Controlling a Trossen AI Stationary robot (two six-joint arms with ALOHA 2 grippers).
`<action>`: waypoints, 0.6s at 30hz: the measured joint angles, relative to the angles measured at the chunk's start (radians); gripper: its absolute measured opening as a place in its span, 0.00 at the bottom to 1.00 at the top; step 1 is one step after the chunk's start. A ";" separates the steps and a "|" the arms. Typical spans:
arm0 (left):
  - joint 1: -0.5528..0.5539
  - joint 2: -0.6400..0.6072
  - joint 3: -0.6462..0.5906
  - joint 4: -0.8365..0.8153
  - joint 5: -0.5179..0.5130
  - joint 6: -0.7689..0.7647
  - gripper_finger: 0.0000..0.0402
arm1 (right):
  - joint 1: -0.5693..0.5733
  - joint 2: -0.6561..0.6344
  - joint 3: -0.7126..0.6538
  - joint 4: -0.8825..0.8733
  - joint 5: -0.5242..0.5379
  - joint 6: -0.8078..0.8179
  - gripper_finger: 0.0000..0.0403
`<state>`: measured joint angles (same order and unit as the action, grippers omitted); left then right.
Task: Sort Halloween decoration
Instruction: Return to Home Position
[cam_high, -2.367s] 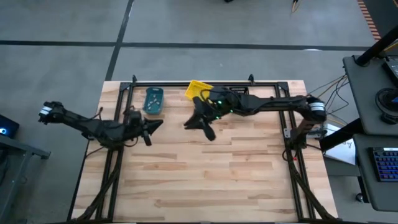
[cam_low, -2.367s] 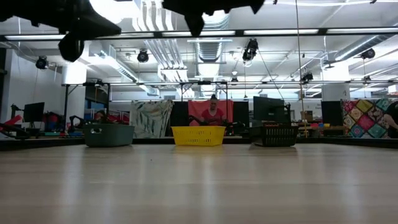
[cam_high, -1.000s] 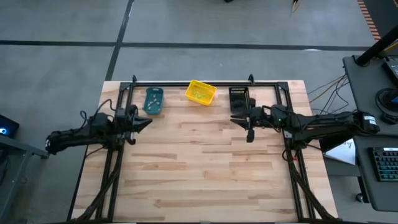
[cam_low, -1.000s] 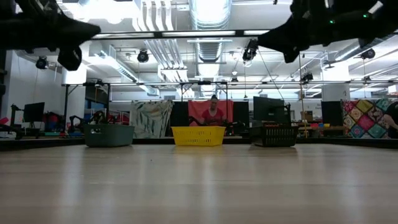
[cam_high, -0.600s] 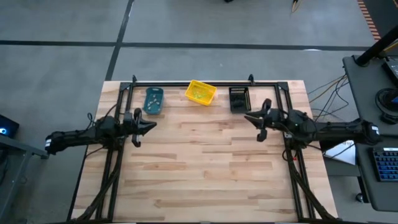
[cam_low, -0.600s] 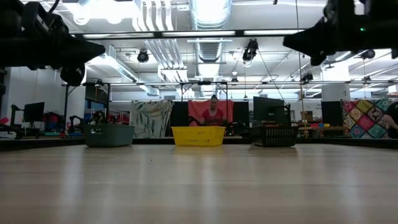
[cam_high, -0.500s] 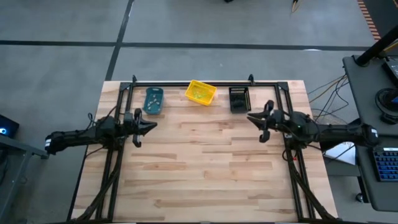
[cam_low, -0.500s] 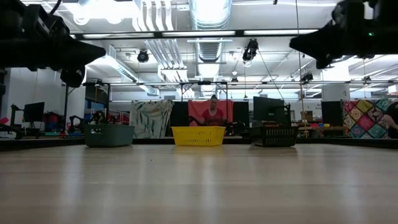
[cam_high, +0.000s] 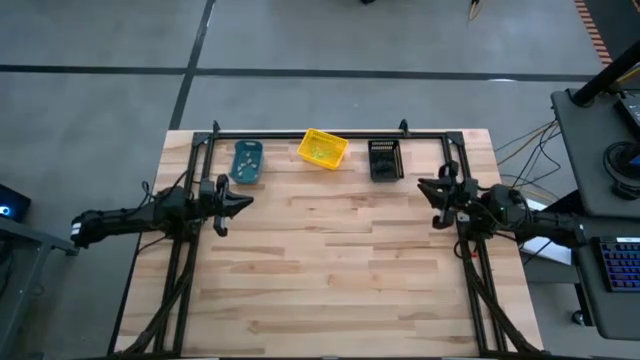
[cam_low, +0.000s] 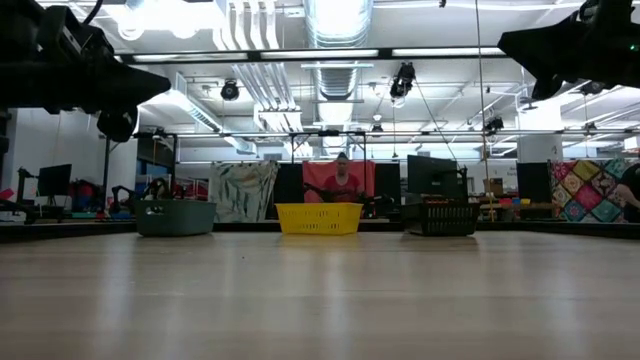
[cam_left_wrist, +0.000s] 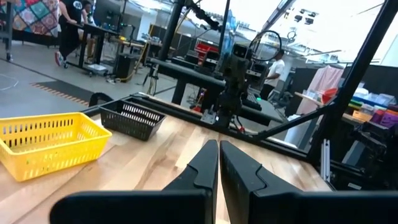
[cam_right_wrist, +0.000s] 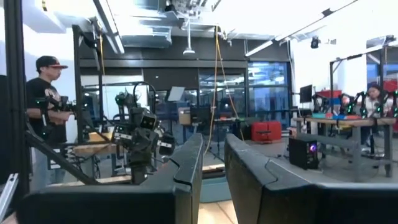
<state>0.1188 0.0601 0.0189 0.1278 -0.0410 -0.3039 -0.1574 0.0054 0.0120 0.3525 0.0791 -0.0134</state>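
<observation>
Decorations (cam_high: 321, 151), tiny specks, lie only inside bins at the table's far edge. None shows on the wood, so I judge the sorting finished. Nearest, the table (cam_high: 330, 280) is pale butcher-block planks inside a black metal frame (cam_high: 330, 134), with bare boards across its front and middle. Halfway back, the two arms sit at opposite sides, mirrored, each pointing inward and held high above the wood. This reads as a resting pose that leaves the work area free. The left gripper (cam_high: 240, 200) hangs by the frame's left side, its fingers (cam_left_wrist: 202, 163) pressed together on nothing. The right gripper (cam_high: 428, 188) hangs by the frame's right side, its fingers a narrow gap apart, also holding nothing. Beyond them, three small bins stand in a row along the far side of the frame, apart from one another, probably so that either arm can reach them and each colour takes one kind. A teal bin (cam_low: 175, 217) on the left holds a few pale specks. A yellow bin (cam_low: 318, 219) in the middle, turned slightly askew, holds the greenish specks. A black bin (cam_low: 440, 217) stands on the right, and its contents cannot be made out. Behind the table is a large workshop with a grey floor (cam_high: 400, 40), ceiling ducts (cam_low: 335, 20) and strip lights. A patchwork quilt (cam_low: 590, 190) hangs at the right, and a person (cam_low: 343, 180) in red is straight behind the yellow bin.
</observation>
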 joint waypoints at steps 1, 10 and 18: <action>0.000 0.001 0.000 -0.001 0.000 0.000 0.00 | 0.000 -0.005 0.000 -0.001 0.000 0.009 0.14; 0.000 0.019 0.001 -0.003 0.000 0.000 0.00 | 0.000 0.037 0.000 -0.005 0.000 0.002 0.14; 0.000 0.039 0.001 -0.001 -0.001 0.000 0.00 | 0.026 0.000 -0.001 -0.101 -0.001 0.126 0.14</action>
<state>0.1188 0.0993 0.0200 0.1266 -0.0418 -0.3042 -0.1316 0.0055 0.0109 0.2517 0.0780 0.1123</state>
